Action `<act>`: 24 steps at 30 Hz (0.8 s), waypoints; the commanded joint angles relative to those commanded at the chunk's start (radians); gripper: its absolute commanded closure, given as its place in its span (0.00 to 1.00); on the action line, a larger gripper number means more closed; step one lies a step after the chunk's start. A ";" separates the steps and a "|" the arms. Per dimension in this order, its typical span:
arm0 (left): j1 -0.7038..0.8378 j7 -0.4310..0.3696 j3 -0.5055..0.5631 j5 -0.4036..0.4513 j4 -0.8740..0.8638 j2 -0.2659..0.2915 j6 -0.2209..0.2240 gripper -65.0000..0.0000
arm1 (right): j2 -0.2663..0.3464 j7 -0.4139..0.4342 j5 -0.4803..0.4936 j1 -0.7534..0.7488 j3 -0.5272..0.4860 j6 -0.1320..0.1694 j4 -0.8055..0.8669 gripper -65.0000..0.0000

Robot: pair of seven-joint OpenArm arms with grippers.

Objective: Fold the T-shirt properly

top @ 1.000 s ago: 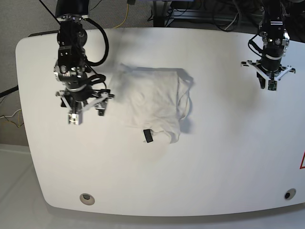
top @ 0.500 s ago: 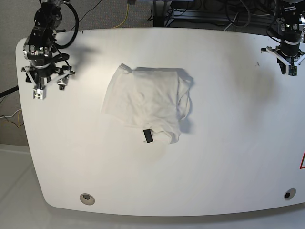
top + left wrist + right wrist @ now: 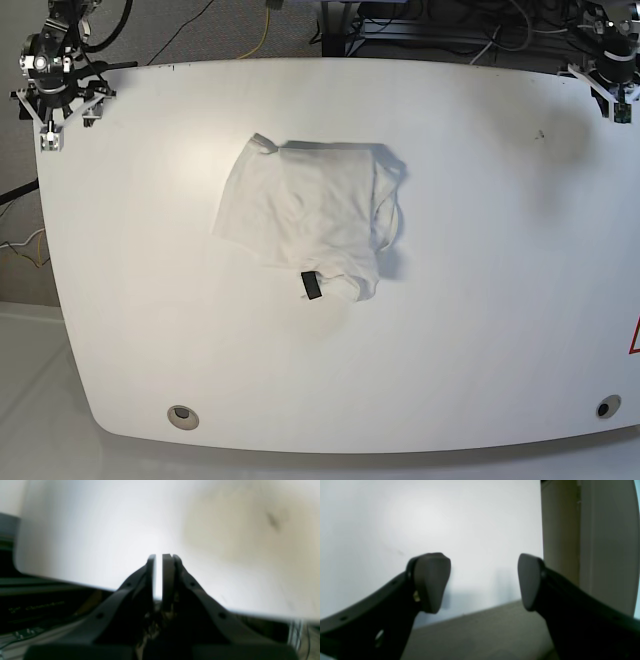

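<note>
**Both my pincers up at the far corners, shirt lying alone mid-table**

My right pincer hangs over the far corner of the white, round-cornered table, at the base view's left. Its two dark fingers stand spread wide in my right wrist view, pads well apart, bare tabletop showing between them. Released, gripping nothing.

My left pincer sits at the opposite far corner, right at the table's edge. Its dark fingers are drawn together with only a thin bright slit between the tips, and nothing is caught in that slit. Clenched on air. The picture from that wrist is blurred, so I can read little else there.

The crumpled white cotton T-shirt lies folded into a rough, uneven block, well apart from both pincers: nearer the camera than either, inward from my right pincer, and further still from my left. Its small black tag pokes out at the block's near edge. Neither pincer touches the cloth.
</note>
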 joint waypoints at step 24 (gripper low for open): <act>0.002 -0.120 -0.051 0.203 -0.245 0.193 -0.127 0.97 | -0.160 0.244 -0.503 0.100 0.425 0.303 -0.296 0.34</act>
